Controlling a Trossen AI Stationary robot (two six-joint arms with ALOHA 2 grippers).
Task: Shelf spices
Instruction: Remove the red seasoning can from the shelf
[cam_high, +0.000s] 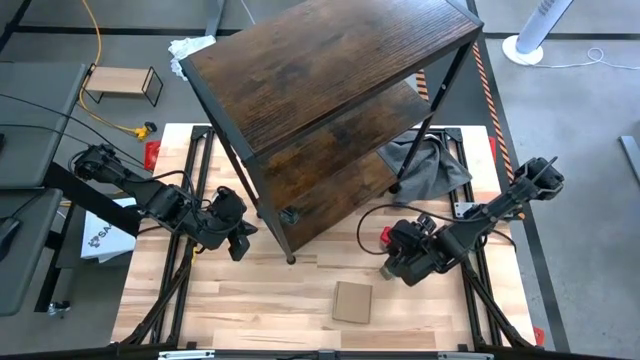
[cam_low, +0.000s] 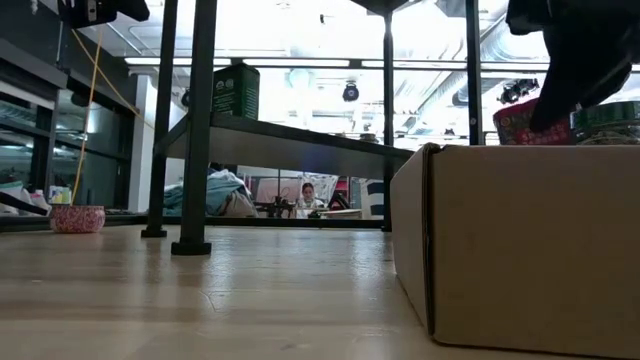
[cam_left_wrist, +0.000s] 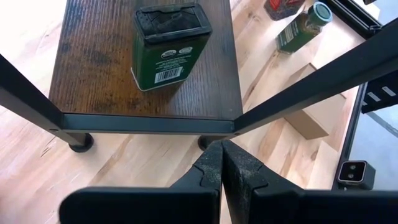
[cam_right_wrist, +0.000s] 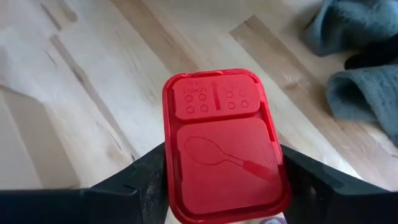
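The shelf (cam_high: 330, 95), dark wood-grain boards in a black frame, stands on the table's far half. A dark green tin (cam_left_wrist: 168, 46) with a black lid stands upright on its bottom board. My left gripper (cam_left_wrist: 221, 171) is shut and holds nothing, just off the shelf's near-left leg (cam_high: 291, 258). My right gripper (cam_right_wrist: 221, 186) is opening around the red boxy spice container (cam_right_wrist: 221, 146), near the table's right side (cam_high: 395, 255). A green-lidded bottle (cam_left_wrist: 303, 28) shows beyond the shelf frame. The red boxy container is between my right gripper's two fingers, which are at its two opposite sides just under the red lid (cam_right_wrist: 180, 186). The fingers come from above, pointing down. The container is upright; whether its base is on the table is hidden.
A brown cardboard box (cam_high: 352, 302) lies near the table's near edge, close before the low camera (cam_low: 530, 250). A grey cloth (cam_high: 425, 165) lies by the shelf's right legs. A small pinkish container (cam_low: 77, 218) sits at the left in the low view.
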